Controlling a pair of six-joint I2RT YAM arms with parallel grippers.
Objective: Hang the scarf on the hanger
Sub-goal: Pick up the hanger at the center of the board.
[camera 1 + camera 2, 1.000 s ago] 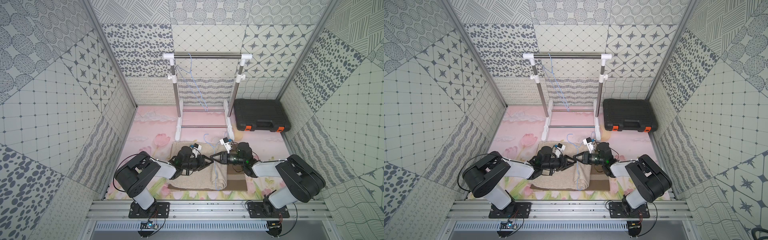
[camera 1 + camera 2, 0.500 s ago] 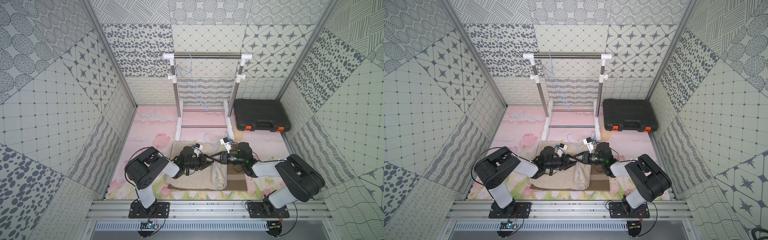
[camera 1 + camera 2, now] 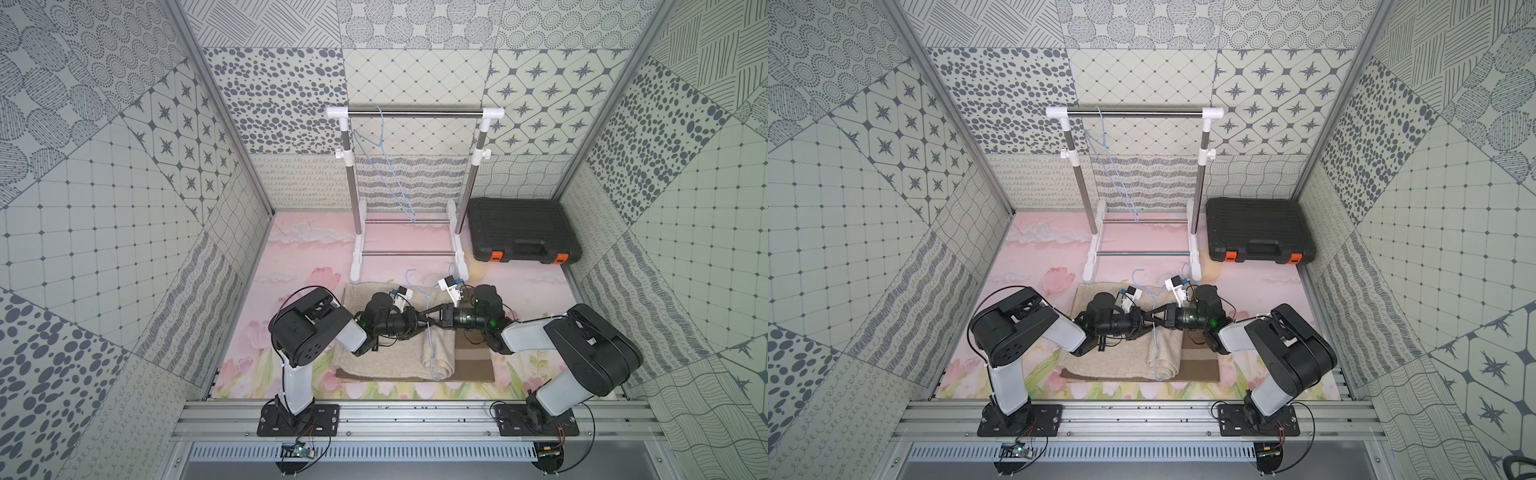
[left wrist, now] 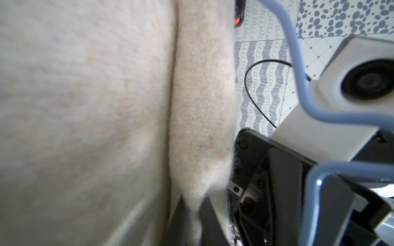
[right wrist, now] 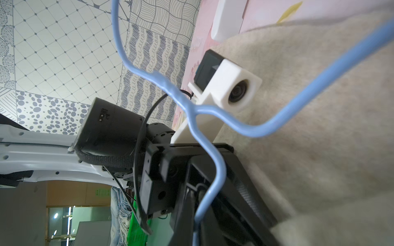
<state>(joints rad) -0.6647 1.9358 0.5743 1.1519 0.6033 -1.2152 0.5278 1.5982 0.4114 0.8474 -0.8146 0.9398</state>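
1. Since a second ago, the left arm is standing with its elbow nearer the middle. The left end effector is no longer gaping, and its jaws are now pressing together on a fold of the scarf. The right arm is keeping its place.
2. A small pale mark is showing on the left arm's dark housing in the right wrist view, but it is too small to read.
3. The scarf is lying flat on the bench, with its long axis running side to side along the front. Its beige part is lying toward the robot's left and its brown band toward the right. A rolled fold is crossing it front to back near the middle.
4. In the left wrist view that fold is tapering down between the dark fingers.
5. The right end effector is clamping shut on the hanger. In the right wrist view the blue wire is running in between its fingers.
6. The hanger's long axis is running front to back over the fold. Its hook is pointing toward the rack, and its near corner is resting at the scarf's front edge.
7. Both end effectors are meeting tip to tip above the scarf's middle.
8. A second hanger is hanging from the rack's bar, and a case is sitting just beside the rack on the robot's right.
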